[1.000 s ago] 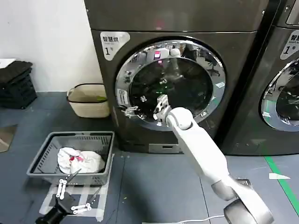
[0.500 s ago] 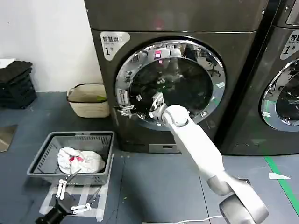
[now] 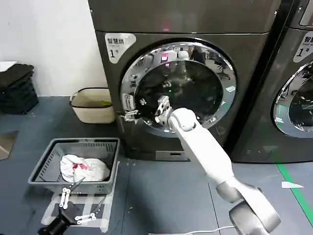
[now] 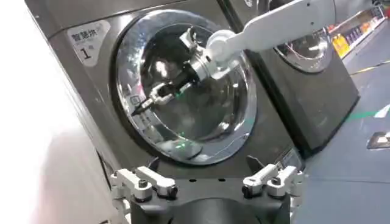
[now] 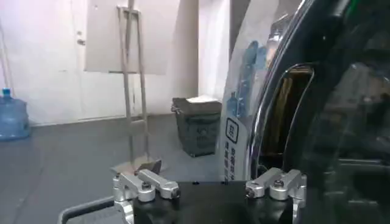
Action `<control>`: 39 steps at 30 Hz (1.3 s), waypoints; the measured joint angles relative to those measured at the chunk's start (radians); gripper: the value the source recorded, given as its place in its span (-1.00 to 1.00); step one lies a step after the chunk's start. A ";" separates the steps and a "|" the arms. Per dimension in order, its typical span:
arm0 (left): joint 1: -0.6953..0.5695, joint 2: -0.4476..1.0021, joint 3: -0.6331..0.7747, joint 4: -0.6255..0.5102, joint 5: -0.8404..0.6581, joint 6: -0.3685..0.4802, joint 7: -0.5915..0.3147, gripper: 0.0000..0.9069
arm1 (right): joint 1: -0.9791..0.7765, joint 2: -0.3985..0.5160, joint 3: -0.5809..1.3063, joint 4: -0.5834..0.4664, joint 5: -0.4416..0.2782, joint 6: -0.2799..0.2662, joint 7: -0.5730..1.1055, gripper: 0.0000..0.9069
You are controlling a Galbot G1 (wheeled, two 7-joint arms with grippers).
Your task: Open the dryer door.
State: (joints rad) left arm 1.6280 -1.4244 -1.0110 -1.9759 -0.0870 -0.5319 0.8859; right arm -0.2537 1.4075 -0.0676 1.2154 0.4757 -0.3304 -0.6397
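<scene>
Large round dryer door (image 3: 178, 87): wide polished chrome rim, dark tinted bulging glass, nearly the full width of its dark grey brushed-metal machine (image 3: 186, 19), shut as far as I can tell. White label top left of the front panel, Chinese characters over a "1" (image 3: 116, 45). Small sticker on the rim's left edge, text unreadable. Right pincer (image 3: 131, 115) on the white arm is at the door's left rim by the handle recess; fingers look wide open, holding nothing visible. Left pincer (image 4: 207, 182) hangs low over the floor, facing the machine, fingers wide, empty. Grey mesh plastic basket (image 3: 78, 169) with white cloth (image 3: 83, 167) on the floor; round woven beige basket (image 3: 93, 105) at the wall.
</scene>
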 joint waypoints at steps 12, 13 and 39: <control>-0.006 0.002 0.003 0.004 -0.007 0.006 -0.001 1.00 | -0.067 -0.092 -0.032 0.180 0.122 -0.068 -0.004 1.00; -0.006 0.002 0.003 0.004 -0.007 0.006 -0.001 1.00 | -0.072 -0.100 -0.034 0.198 0.127 -0.071 -0.005 1.00; -0.026 0.029 0.019 -0.001 -0.024 0.021 -0.014 1.00 | -0.215 -0.321 -0.012 0.565 0.352 -0.113 -0.086 1.00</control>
State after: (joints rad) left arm 1.6015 -1.3956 -0.9923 -1.9764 -0.1115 -0.5105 0.8721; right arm -0.4684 1.0864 -0.0801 1.7809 0.8272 -0.4435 -0.7261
